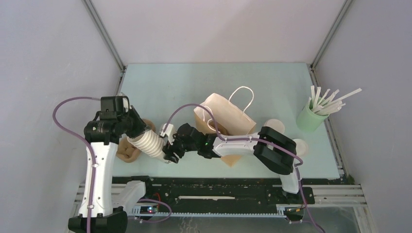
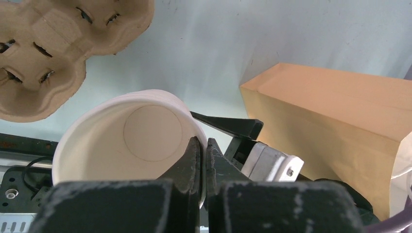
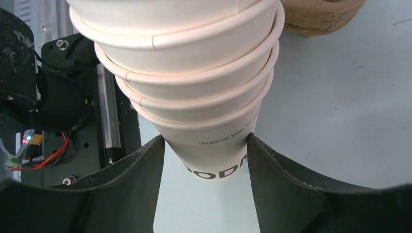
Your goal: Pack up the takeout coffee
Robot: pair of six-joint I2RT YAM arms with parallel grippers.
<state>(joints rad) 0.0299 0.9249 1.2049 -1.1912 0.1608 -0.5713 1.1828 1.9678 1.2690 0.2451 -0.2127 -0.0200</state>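
left gripper point(image 2: 200, 160) pinches the top rim of the stack point(image 1: 150, 141), held tilted over the desk point(image 3: 340, 121). right gripper point(image 3: 206, 145) seems closed on the end cup point(image 3: 216, 158). pull straight along the stack, squeezing lightly so one cup slips free.

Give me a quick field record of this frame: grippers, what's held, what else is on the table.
left gripper: shut on the top rim of the cup stack
right gripper: jaws against both sides of the stack's lowest cup
cup stack: spans both grippers, lying sideways
paper bag: upright, open, behind the right arm
cup carrier: on the table, beside the stack
green cup: far right, holds straws
loose lid: right of the bag
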